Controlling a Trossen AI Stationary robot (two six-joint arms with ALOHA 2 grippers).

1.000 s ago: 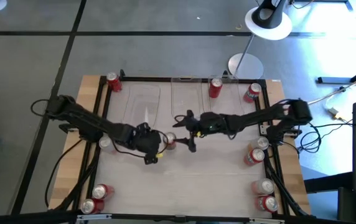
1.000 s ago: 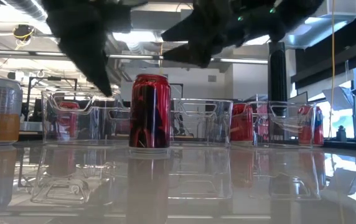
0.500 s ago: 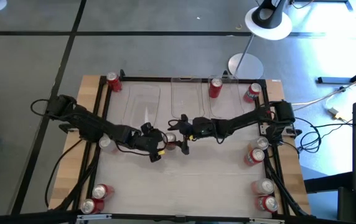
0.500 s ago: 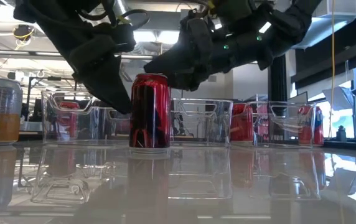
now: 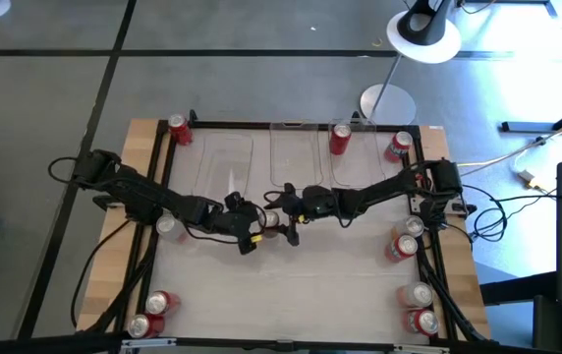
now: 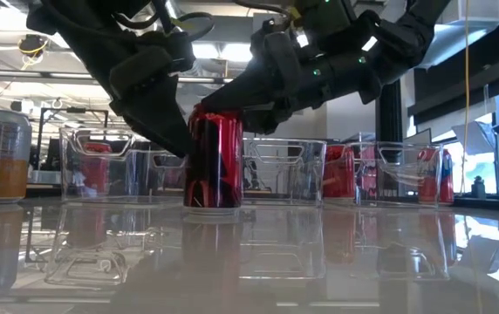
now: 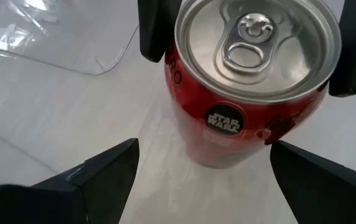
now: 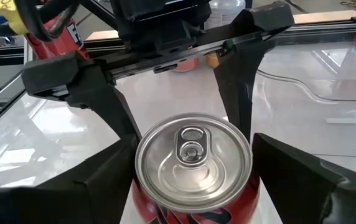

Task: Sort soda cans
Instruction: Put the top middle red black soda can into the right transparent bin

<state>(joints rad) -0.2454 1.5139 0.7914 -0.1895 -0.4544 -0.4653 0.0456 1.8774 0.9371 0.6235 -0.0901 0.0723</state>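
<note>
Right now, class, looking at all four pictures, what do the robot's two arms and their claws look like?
Both arms are dark, near-black, jointed links with black cables looped along them. The left claw has broad, flat, matte black fingers that taper, and yellow tape beside it. The right claw has the same angular black fingers; small green lights glow on its body.

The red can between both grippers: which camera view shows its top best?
The left wrist view: the red can fills it, tab and lid plain. The right wrist view shows its lid too; the low view its side; the high view, little.
</note>
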